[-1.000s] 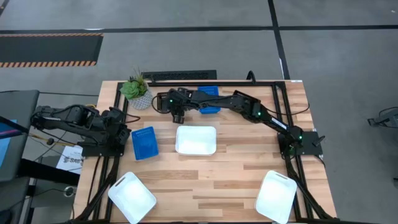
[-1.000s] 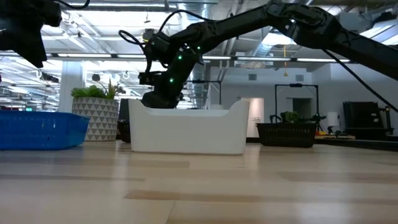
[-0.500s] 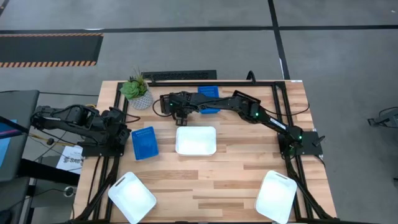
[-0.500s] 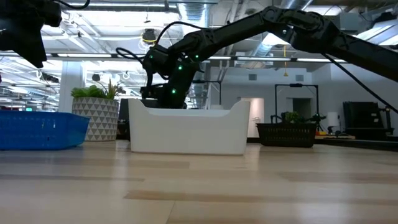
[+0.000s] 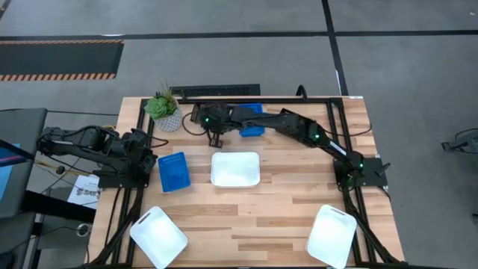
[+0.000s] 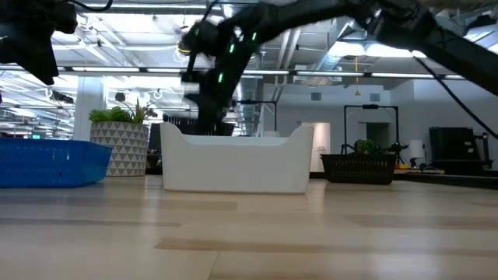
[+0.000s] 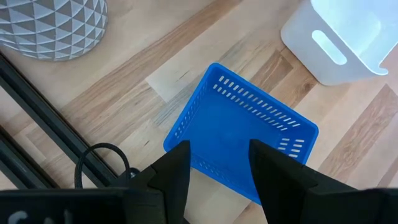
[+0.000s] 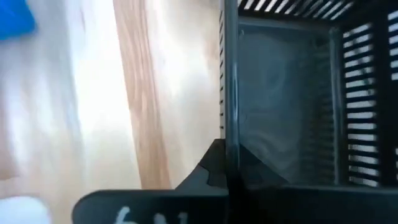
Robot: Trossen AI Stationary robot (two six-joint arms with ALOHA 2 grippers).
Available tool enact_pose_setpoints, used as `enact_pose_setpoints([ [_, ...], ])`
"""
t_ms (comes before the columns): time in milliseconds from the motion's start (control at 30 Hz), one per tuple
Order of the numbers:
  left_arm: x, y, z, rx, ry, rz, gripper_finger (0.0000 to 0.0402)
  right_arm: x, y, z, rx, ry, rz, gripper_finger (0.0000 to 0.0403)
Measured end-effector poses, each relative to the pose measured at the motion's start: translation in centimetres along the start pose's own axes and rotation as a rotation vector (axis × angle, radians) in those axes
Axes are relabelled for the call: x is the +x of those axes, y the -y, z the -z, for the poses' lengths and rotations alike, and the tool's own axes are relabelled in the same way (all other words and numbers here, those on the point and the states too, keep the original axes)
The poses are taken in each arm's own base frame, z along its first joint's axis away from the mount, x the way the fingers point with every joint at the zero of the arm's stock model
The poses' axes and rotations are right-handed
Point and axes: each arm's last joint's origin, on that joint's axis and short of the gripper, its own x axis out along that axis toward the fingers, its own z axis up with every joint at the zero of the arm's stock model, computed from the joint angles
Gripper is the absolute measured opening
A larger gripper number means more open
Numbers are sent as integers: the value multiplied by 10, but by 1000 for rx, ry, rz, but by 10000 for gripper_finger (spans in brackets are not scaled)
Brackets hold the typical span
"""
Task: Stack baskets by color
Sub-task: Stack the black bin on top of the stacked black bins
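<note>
Wooden tabletop [image 5: 284, 202], slatted, fenced by a dark frame; concrete floor around it. I read the stock from the basket in hand outward.

Item 1: black slatted basket [image 8: 298, 93]. In the right wrist view its rim sits pinched between my right gripper [image 8: 225, 168] fingers, pressed together on the wall. In the high view that gripper [image 5: 215, 134] is at the far side of the table, just beyond the centre white basket. Whether the basket is clear of the wood I cannot tell.

Item 2: second black basket [image 6: 359, 167], seen in the low view, at the far right, and partly in the high view, behind my right arm. Not stacked.

Item 3: blue baskets. One [image 5: 252, 119] under my right arm at the far edge; whether it is a single basket or two nested I cannot tell. Another [image 5: 173, 171] lies alone near my left arm, directly ahead of the left gripper [image 7: 217, 165], whose fingers are spread and holding nothing.

Item 4: white baskets, three, all separate: centre [image 5: 235, 168], near left corner [image 5: 157, 236], near right corner [image 5: 332, 235]. Well apart.

Item 5: potted plant [image 5: 164, 109], far left, not part of the sort.

Assessment: I judge the job barely begun. No colour is visibly gathered; whites, blues and blacks all remain to stack.
</note>
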Motion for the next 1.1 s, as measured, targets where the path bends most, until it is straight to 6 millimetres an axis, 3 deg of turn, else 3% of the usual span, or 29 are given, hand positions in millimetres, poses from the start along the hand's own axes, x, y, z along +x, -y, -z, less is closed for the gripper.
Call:
enact_pose_setpoints([
  [100, 0, 0, 0, 0, 0, 0, 150, -49, 13, -9, 4, 24, 6, 3],
  [267, 0, 0, 0, 0, 0, -1, 150, -153, 38, -10, 16, 62, 33, 2],
  [467, 0, 0, 0, 0, 5, -3, 150, -254, 57, 20, 100, 7, 82, 2],
  [567, 0, 0, 0, -1, 5, -3, 150, -286, 60, 42, 157, -67, 122, 1],
  [667, 0, 0, 0, -3, 9, -1, 150, -296, 58, 64, 207, -159, 142, 1],
  [800, 0, 0, 0, -4, 9, -1, 150, -291, 53, 101, 249, -247, 203, 1],
  [1100, 0, 0, -1, -11, 10, 1, 150, -228, 55, 192, 389, -185, 216, 3],
])
